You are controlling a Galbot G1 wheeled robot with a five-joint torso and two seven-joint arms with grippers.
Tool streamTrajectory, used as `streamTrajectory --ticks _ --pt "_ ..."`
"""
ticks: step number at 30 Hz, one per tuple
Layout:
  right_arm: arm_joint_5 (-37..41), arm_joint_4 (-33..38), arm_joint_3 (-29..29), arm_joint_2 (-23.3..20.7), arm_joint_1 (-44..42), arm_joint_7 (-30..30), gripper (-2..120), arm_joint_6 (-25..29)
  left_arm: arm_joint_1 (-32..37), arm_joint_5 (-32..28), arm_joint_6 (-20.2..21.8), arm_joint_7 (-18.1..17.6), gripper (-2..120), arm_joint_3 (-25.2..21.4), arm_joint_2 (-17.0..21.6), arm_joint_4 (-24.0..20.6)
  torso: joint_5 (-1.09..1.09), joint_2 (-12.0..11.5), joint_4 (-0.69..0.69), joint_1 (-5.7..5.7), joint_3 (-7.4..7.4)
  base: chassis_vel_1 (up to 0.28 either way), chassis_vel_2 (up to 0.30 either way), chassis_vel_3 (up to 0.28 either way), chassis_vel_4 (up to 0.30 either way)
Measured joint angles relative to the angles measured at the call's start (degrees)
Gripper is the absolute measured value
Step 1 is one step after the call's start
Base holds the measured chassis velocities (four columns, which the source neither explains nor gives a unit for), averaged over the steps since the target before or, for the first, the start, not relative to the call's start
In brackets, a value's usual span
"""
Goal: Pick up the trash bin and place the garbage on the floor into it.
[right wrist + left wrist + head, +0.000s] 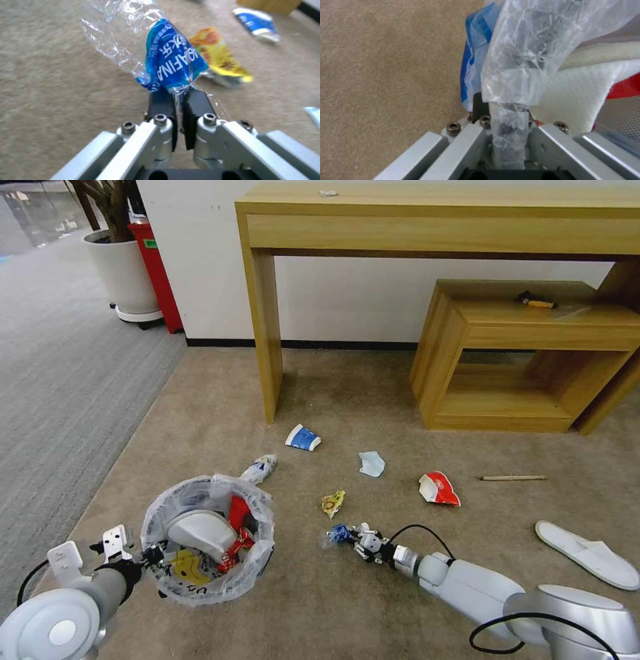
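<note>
Crushed plastic bottle (156, 57) pinched in your right gripper (353, 535), low over floor (373, 607), ready for bin (207, 540). Left gripper (152, 555) clamps bin rim through bag, steadying it at carpet's left edge.

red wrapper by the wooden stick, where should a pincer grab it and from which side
Probably from above, on the raised white-lined open edge of the red wrapper. It lies crumpled and flattish on the floor, so that upturned lip gives the fingers something to close across.
</note>
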Motion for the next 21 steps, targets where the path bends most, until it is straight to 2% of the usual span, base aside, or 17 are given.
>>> streamTrajectory --ticks 6,9,10,13,18,21 --pt "0.27 5.1 2.31 -3.7 1.39 0.81 1 0.47 -0.11 -0.13 0.0 -0.65 0 -0.11 0.7 0.17 -0.02 0.0 0.0 0.0 -0.01 0.0 0.0 0.0 0.0" --pt "1.91 11.13 2.39 -7.01 3.79 1.61 1 0.0 -0.1 -0.36 0.0 -1.25 0 -0.27 1.05 0.15 -0.01 0.0 0.0 0.0 -0.01 0.0 0.0 0.0 0.0" --pt "1.91 11.13 2.39 -7.01 3.79 1.61 1 0.0 -0.1 -0.36 0.0 -1.25 0 -0.27 1.05 0.15 -0.01 0.0 0.0 0.0 -0.01 0.0 0.0 0.0 0.0" --pt "3.62 18.68 2.81 -9.69 6.32 2.2 0 -0.51 0.14 -0.12 0.0 -1.31 0 -0.29 0.97 0.15 -0.01 0.0 0.0 0.0 -0.01 0.0 0.0 0.0 0.0" --pt "4.63 24.81 3.02 -11.55 8.68 2.72 0 -1.36 0.3 0.19 0.0 -1.34 0 -0.44 0.6 -0.05 -0.01 0.0 0.0 -0.01 -0.02 0.0 0.0 0.0 0.0" --pt "5.92 31.27 1.2 -12.8 12.39 3.11 0 -2.06 0.85 0.71 0.0 -1.37 0 -0.76 -0.05 -0.81 -0.01 0.0 0.01 -0.01 -0.02 0.0 0.0 0.0 0.0"
